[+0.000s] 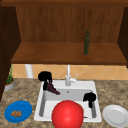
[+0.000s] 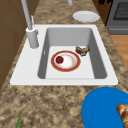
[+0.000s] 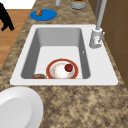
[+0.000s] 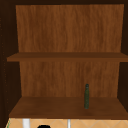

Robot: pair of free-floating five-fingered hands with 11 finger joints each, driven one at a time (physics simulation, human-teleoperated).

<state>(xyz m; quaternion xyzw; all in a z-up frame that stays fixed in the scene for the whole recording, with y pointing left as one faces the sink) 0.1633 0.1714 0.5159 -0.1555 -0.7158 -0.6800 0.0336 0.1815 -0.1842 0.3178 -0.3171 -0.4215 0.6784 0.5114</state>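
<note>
Softness and lightness are judged likely for the dark purple thing (image 1: pixel 53 89), which is seen in the front view hanging slantwise below the left hand (image 1: pixel 45 76), over the back left corner of the sink (image 1: pixel 97 119). What it is cannot be told; it looks long, limp and perhaps slippery. The left hand's fingers appear to be curled round its upper end, and that end is judged the best place to hold it, since the lower end dangles free. The right hand (image 1: pixel 89 97) is seen hovering over the right part of the basin, touching nothing; whether it is wide or closed cannot be told.

One purple thing is counted, and two hands. One red-rimmed plate (image 2: pixel 65 61) lies in the basin, with one small red fruit (image 2: pixel 59 59) on it and one brown ring-like thing (image 2: pixel 82 50) just beside it. Two plates are counted on the counter (image 1: pixel 27 90): one blue plate (image 1: pixel 18 111) bearing brown bits, and one white plate (image 1: pixel 115 115). One green bottle (image 1: pixel 86 43) stands upright on the shelf (image 1: pixel 50 53), and one faucet (image 1: pixel 68 76) rises behind the sink.
</note>
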